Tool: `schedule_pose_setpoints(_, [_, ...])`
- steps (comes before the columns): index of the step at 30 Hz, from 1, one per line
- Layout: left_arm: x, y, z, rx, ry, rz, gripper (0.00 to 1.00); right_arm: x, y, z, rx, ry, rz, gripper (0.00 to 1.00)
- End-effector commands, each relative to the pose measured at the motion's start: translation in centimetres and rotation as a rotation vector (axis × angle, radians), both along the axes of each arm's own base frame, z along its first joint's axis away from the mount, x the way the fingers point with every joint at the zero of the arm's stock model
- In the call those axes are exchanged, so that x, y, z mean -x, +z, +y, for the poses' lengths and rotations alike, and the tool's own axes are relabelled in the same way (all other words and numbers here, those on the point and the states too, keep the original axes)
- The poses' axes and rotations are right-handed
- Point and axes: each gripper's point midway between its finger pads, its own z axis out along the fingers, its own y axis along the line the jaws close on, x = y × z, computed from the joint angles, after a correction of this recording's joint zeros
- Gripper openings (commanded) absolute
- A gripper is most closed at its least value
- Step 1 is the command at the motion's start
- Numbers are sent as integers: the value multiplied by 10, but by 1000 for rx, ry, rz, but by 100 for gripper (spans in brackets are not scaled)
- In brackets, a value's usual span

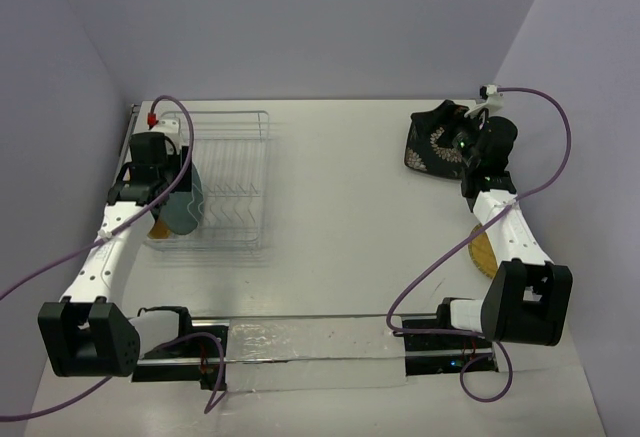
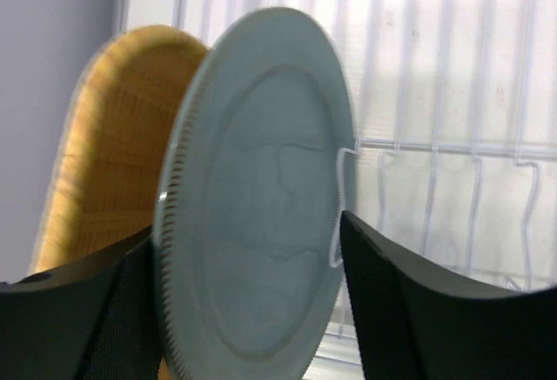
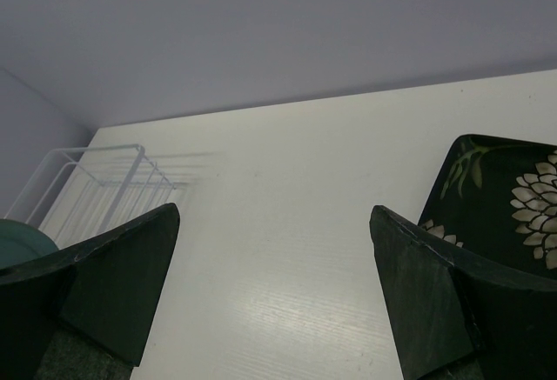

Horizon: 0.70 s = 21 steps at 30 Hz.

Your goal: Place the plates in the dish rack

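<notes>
The dish rack (image 1: 240,157) is sitting at ten o'clock on the table (image 1: 340,217). The round teal-grey plate (image 2: 261,206) is standing on edge at the rack's near-left end, leaning slightly. The woven tan plate (image 2: 113,154) is standing upright just behind it, toward nine o'clock. The left gripper (image 2: 248,232) is straddling the teal-grey plate with its fingers spread well apart on either side, so the plate looks released rather than pinched.

The step in hand is, I judge, a clean let-go. The arm should be drawing away along the plate's own plane, keeping both fingers off the rim, so the plate is neither dragged from its slot nor tipped onto the woven one. The thin wire tines beside the right-hand finger are what could snag.

At one o'clock the right gripper (image 3: 274,215) is hovering wide open and holding nothing. The black floral plate (image 3: 505,197) is lying just beneath it and is probably the next pick. A yellow-tan plate (image 1: 482,254) is lying at four o'clock, partly hidden under the right forearm. That arm and its looping purple cable (image 1: 430,277) are standing in the way of any reach to it.
</notes>
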Motion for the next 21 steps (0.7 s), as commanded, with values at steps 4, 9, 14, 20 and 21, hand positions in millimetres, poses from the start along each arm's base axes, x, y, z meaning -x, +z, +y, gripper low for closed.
schedule_pose_setpoints(4, [-13,45,8,8,76,-125,79,4,28,6,14,47,-84,97])
schedule_pose_setpoints(9, [-9,70,18,-17,143,-173,98,6,30,8,7,60,-86,97])
schedule_pose_setpoints(14, [-12,113,22,6,204,-250,99,7,31,9,-5,64,-84,97])
schedule_pose_setpoints(20, [-14,169,20,105,325,-382,99,6,33,3,-9,22,-63,99])
schedule_pose_setpoints(21, [-15,185,17,145,329,-418,99,6,31,1,-19,6,-44,99])
